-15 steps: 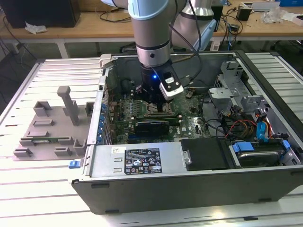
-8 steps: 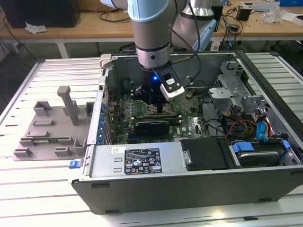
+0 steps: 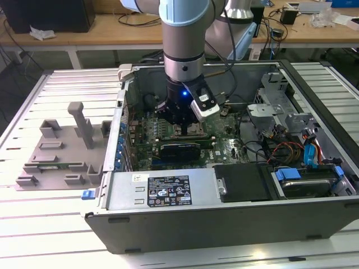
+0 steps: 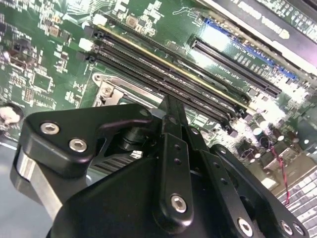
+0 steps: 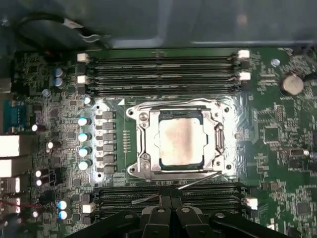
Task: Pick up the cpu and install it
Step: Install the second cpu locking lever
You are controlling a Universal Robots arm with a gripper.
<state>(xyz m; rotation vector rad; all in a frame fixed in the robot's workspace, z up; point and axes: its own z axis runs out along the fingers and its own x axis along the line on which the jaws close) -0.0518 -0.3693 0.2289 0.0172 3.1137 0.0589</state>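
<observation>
Seating is what this step turns on, and the first wrist view shows the cpu point(image 5: 181, 141) already lying flat inside the socket frame point(image 5: 143, 144), its pale metal top squared to the opening and no corner visibly riding up. In the exterior view the tool point(image 3: 185, 130) hangs near the middle of the frame, low inside the open computer case point(image 3: 224, 224) that stands on the slatted surface point(image 3: 56, 235), with a grey fixture point(image 3: 61, 151) at that view's left. In both wrist views its fingers point(image 5: 161, 214) are drawn together into one narrow tip with nothing between them, poised over the memory slots point(image 5: 163, 196) just beside the socket and apart from the chip. A thin retention lever point(image 5: 198, 181) lies slanted along the near edge of the frame; whether it is latched cannot be told. To do this well, I judge that any contact should be vertical and gentle, since sideways force on a chip sitting on contacts could bend them. The narrow tip should stay clear of the slot clips and the small capacitors point(image 5: 84, 136) beside the socket. The chip should be checked level on all four sides before any load goes onto the frame.
</observation>
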